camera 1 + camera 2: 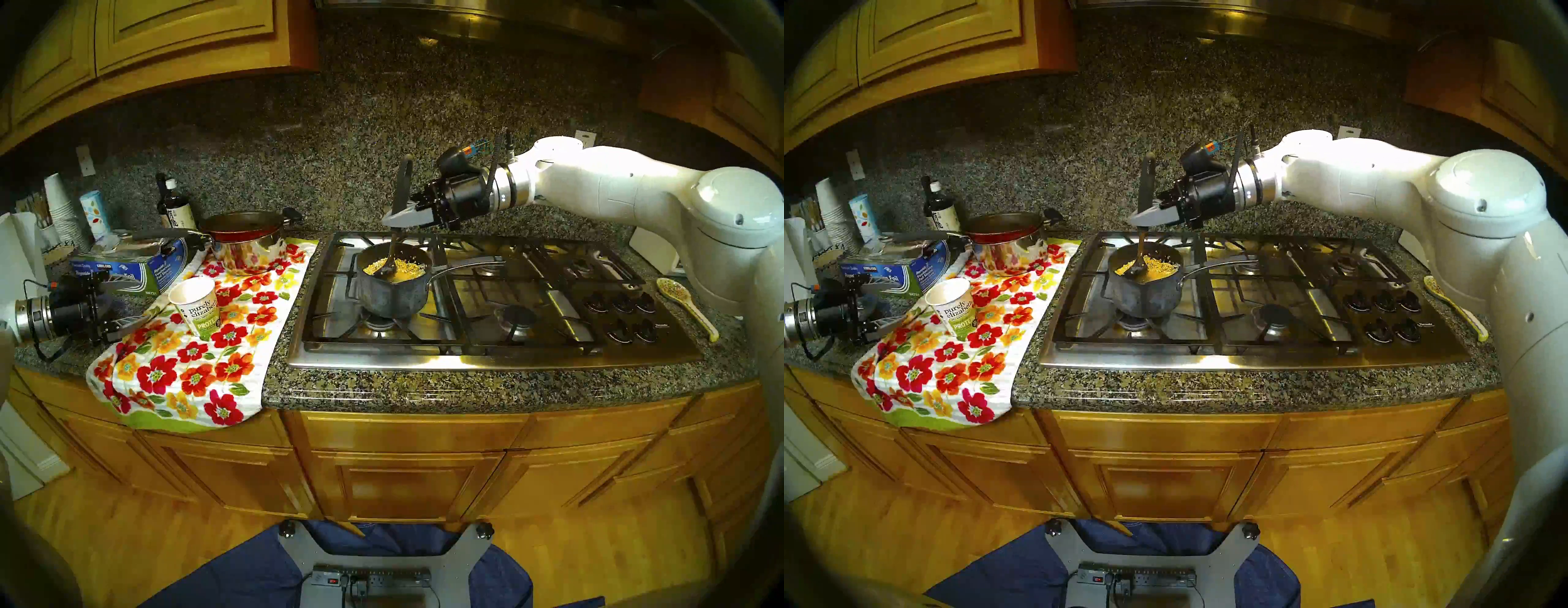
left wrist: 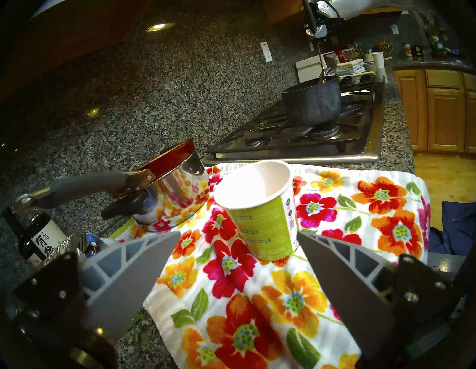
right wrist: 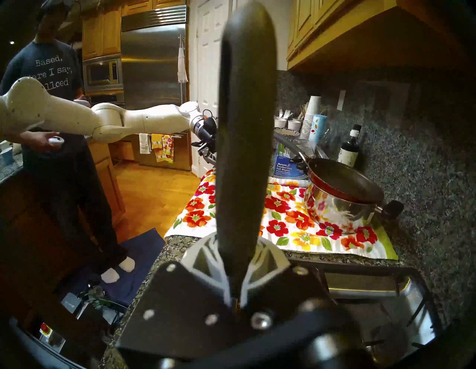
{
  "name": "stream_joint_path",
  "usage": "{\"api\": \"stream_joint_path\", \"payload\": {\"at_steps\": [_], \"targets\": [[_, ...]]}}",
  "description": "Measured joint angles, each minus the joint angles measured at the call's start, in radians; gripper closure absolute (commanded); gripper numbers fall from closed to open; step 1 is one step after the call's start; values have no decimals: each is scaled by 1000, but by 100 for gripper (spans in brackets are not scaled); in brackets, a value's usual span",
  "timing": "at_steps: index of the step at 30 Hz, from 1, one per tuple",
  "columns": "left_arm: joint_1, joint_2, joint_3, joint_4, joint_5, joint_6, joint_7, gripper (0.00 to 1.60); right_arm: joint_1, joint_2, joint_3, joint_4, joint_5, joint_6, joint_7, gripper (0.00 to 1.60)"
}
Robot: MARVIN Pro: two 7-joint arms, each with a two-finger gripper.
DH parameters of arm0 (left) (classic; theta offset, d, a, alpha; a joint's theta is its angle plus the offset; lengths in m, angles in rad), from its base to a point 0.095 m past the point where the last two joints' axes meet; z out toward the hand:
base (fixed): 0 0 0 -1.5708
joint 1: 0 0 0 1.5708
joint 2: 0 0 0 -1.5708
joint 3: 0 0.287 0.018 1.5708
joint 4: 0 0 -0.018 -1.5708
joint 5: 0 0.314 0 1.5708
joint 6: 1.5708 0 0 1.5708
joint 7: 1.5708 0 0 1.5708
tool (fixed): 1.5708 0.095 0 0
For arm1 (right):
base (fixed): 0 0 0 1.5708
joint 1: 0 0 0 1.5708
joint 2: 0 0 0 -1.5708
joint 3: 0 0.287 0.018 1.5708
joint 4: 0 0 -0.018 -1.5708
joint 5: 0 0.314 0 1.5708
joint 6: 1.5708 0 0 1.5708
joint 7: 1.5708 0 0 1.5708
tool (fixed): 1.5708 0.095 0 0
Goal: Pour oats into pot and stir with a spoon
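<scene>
The oats [image 1: 396,267], a loose pale yellow mass, lie inside the pot [image 1: 392,293], a small dark grey mottled saucepan standing on the front-left burner grate of the steel cooktop [image 1: 488,352]; its curved silver handle [image 1: 462,268] points toward the robot's right. The spoon [image 1: 392,250] stands nearly upright in the pot, its oval bowl sunk among the oats and its flat black handle rising above the rim, slotted tip uppermost. The right gripper [image 1: 401,218], reaching in from the right above the pot, is clamped on the spoon's handle partway up; in the right wrist view the handle [image 3: 242,144] runs up between the two closed grey fingers [image 3: 203,251].

On the flowered cloth [image 1: 199,369] left of the cooktop stands the white paper cup [image 1: 196,308] with the green band, upright and open-mouthed; the left wrist view shows its white interior [image 2: 255,185]. The left gripper [image 2: 237,242] hovers low just beside the cup with its fingers spread wide, holding nothing and apart from the cup.

Behind the cup, a red frying pan [image 1: 242,227] rests on a shiny steel pot [image 1: 246,252]. A cream speckled spoon [image 1: 687,305] lies on the granite tabletop [image 1: 382,390] right of the cooktop.
</scene>
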Motion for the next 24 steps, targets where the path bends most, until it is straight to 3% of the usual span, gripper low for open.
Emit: {"api": "stream_joint_path", "payload": {"at_steps": [12,24], "targets": [[-1,0,1,1,-1,0,0,0,-50,-67,2,131,-7,-36,1,160],[-1,0,1,0,-1,0,0,0,-92,-86,-13,264,-19,-63,2,160]]}}
